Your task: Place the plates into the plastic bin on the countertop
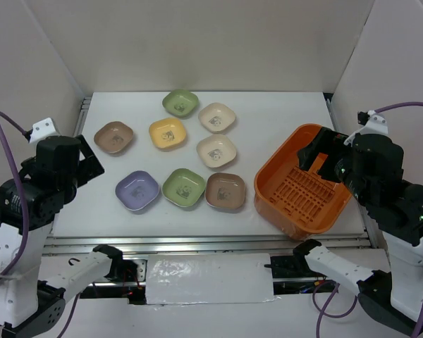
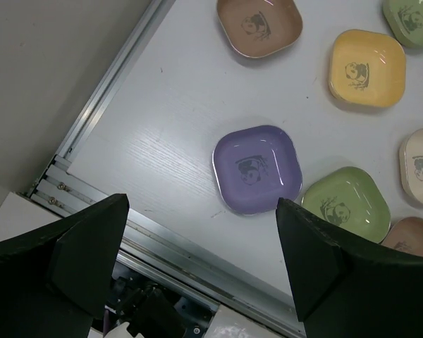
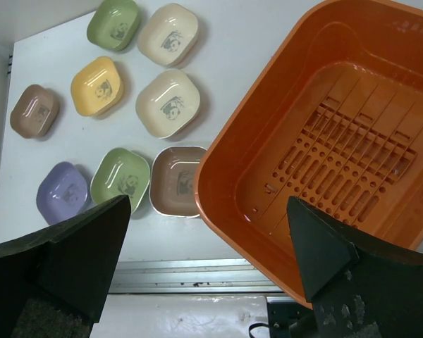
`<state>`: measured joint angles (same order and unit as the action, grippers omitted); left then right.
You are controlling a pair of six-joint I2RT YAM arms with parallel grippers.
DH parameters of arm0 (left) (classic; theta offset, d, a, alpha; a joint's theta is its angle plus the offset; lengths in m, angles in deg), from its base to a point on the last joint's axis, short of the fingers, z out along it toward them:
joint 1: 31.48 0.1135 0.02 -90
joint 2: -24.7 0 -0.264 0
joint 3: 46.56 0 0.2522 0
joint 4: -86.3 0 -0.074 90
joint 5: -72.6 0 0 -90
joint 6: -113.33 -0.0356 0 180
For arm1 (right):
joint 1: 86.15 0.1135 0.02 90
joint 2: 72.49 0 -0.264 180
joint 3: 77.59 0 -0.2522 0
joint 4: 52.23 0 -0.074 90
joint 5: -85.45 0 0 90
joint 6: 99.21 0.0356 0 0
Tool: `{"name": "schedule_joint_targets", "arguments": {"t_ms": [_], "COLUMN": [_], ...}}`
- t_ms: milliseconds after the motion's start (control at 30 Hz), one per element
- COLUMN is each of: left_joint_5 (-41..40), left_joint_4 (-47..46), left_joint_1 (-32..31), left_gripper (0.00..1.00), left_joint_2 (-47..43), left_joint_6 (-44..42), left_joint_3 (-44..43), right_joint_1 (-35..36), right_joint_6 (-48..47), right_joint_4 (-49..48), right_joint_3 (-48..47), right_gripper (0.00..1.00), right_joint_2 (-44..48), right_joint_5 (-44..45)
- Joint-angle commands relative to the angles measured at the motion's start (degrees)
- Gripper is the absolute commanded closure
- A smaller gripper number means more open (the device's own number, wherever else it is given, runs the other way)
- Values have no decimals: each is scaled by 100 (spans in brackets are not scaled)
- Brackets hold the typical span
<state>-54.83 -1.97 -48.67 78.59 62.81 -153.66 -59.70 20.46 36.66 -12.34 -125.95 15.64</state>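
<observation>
The white counter (image 1: 268,127) fills the middle of the top view. The orange bin (image 1: 301,191) sits askew at its right, and the eight plates (image 1: 168,133) are spread out left of the bin, around centre frame. The right arm (image 1: 381,183) hunches over the bin's right rim, and the right pincer (image 3: 208,203) is wide open above the bin. The left arm (image 1: 49,176) is folded at the left edge. The left pincer (image 2: 201,204) gapes too, with the lilac plate (image 2: 256,167) just beyond its tips.
</observation>
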Motion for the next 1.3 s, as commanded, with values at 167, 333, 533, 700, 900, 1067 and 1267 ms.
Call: {"name": "schedule_joint_targets", "arguments": {"t_ms": [167, 333, 533, 700, 900, 1067, 1267], "left_joint_5": [-239, 218, 847, 1818, 2020, 2248, 2310], "left_joint_4": [69, -115, -614, -2171, -3191, -4026, -4843], "left_joint_1": [-13, 110, 698, 1507, 2061, 2378, 2422], "left_gripper": [1, 1, 1, 1, 4, 17, 50], "left_joint_2": [227, 437, 1070, 1527, 2301, 2855, 3285], "left_joint_6": [243, 550, 1063, 929, 1131, 1430, 1764], "left_joint_3": [114, 518, 1712, 3075, 3761, 4429, 5000], "right_joint_1": [-18, -27, -27, 17, 123, 193, 281], "right_joint_6": [-102, -128, -531, -515, -471, -374, -269], "right_joint_4": [-8, -7, -490, -693, -904, -1044, -1185], "right_joint_3": [-246, -211, 246, 475, 510, 510, 554], "right_gripper": [0, 0, 0, 0, 0, 0, 0], "right_joint_2": [-86, -60, 89, 63, 142, 212, 300], "right_joint_5": [74, -6, -1365, -1992, -2282, -2484, -2590]}}
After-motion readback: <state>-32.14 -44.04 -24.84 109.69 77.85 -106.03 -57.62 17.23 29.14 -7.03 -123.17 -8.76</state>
